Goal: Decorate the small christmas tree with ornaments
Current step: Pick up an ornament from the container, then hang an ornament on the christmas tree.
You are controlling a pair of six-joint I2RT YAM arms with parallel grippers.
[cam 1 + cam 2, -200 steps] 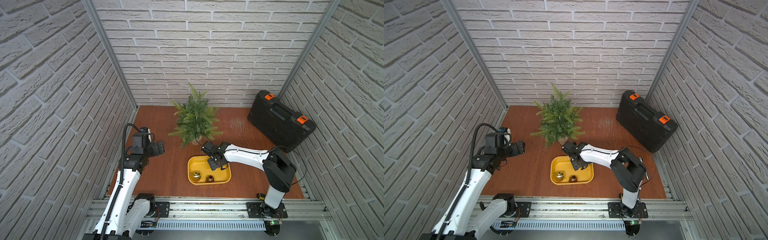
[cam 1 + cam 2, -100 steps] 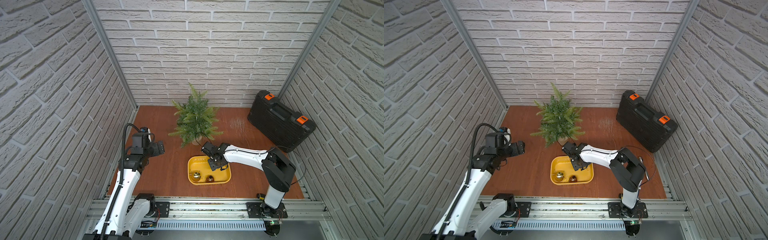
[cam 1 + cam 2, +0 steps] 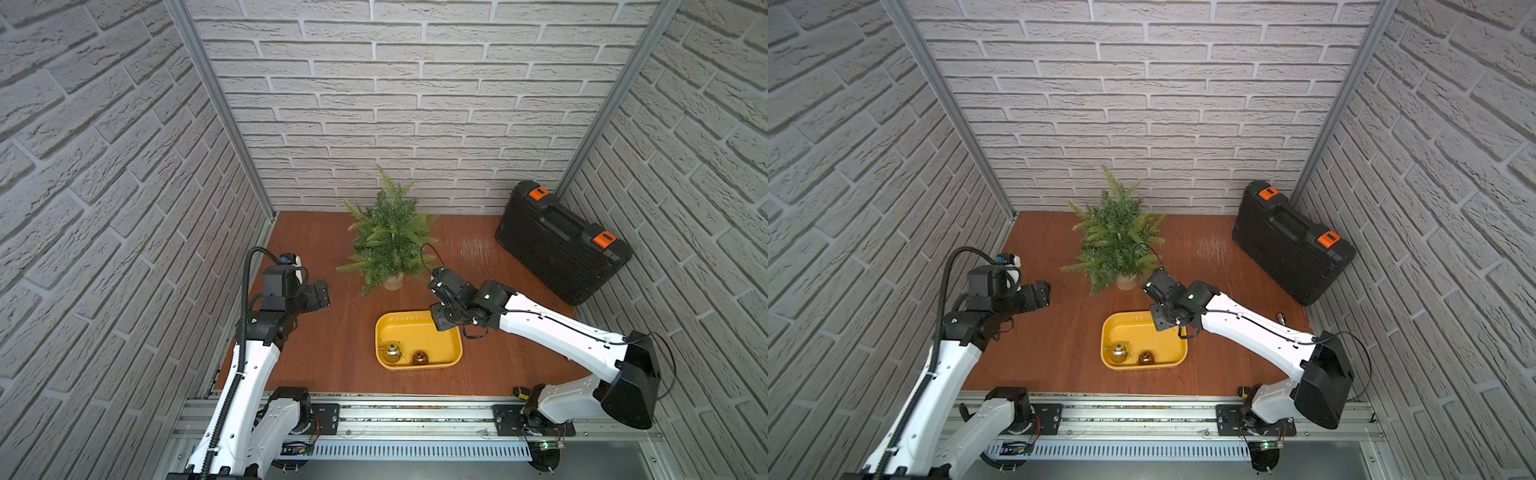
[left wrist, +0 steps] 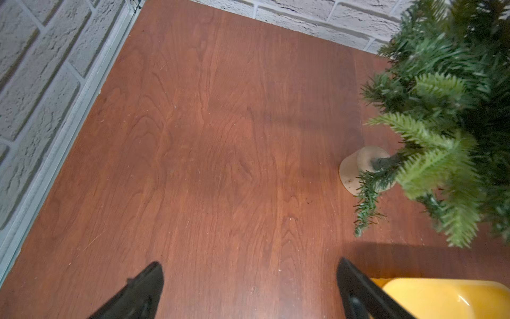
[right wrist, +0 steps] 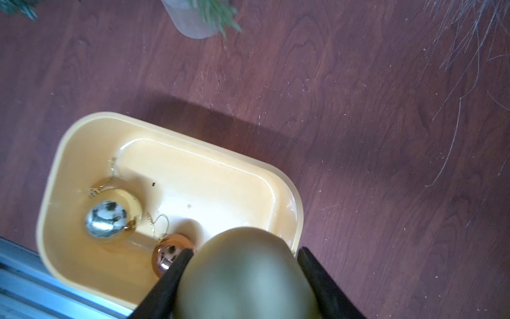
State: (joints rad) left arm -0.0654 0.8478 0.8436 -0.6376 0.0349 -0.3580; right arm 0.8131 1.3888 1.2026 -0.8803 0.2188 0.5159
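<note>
In both top views the tree [image 3: 388, 237] stands bare just behind the yellow tray [image 3: 419, 366], with no ball on any branch, so nothing is hung yet. A shiny gold ball [image 3: 392, 351] and a smaller amber ball [image 3: 419, 356] lie at the tray's near end. My right jaws hang over the tray's far corner, on the side toward the black case [image 3: 561, 241]. From up here I cannot tell what they hold. My left jaws hover well off the tray's opposite side.

My left wrist view shows the left jaws spread wide with nothing between them. Below is bare surface [image 4: 220, 138], with the tree's beige pot [image 4: 356, 168] and one corner of the tray. No ball shows here.

My right wrist view gives what the top views hide. My right jaws are closed on a matte gold ball [image 5: 245, 273], one finger on each side, above the tray's edge. Its loop is hidden. I judge this the first of three: it needs hooking on a branch, then the two in the tray.
</note>
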